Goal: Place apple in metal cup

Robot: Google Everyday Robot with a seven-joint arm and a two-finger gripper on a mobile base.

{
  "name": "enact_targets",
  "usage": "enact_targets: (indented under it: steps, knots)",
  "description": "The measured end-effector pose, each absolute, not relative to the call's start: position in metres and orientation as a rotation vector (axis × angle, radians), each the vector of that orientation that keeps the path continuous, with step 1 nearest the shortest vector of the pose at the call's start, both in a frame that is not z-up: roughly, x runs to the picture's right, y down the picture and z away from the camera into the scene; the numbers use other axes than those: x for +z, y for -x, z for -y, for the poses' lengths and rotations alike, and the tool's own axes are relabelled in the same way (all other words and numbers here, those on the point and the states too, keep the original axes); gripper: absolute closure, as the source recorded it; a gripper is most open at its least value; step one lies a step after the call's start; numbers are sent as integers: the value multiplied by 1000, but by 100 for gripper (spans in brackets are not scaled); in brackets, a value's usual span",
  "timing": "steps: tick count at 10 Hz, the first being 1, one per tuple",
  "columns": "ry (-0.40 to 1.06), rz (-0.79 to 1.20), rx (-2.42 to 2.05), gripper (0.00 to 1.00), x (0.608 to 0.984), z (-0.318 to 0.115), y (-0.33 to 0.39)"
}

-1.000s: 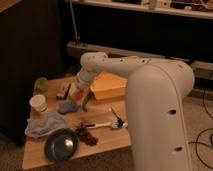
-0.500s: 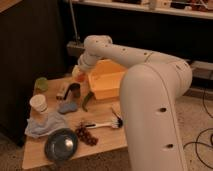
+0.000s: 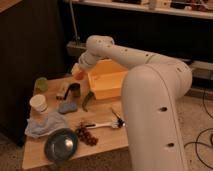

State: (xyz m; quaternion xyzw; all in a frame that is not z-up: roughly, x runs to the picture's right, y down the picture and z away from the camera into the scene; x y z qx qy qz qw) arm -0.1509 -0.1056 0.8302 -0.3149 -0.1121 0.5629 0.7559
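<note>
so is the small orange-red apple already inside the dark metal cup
No, the small orange-red apple is held in the gripper, above and behind the dark metal cup.

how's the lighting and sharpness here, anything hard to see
Camera view: dim, warm light and soft all over; the backdrop is nearly black. The white arm is the brightest thing, the gripper with the apple sits above the metal cup, which reads dark; the blue bowl shows a pale sheen.

No text, label, brand, number or sign can be read anywhere.
</note>
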Motion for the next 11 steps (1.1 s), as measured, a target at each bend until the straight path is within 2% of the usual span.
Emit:
enact_targets:
  steps: [6, 11]
  knots:
    - [690, 269, 1211, 42, 829, 97, 164]
    - [669, 271, 1202, 42, 842, 88, 173]
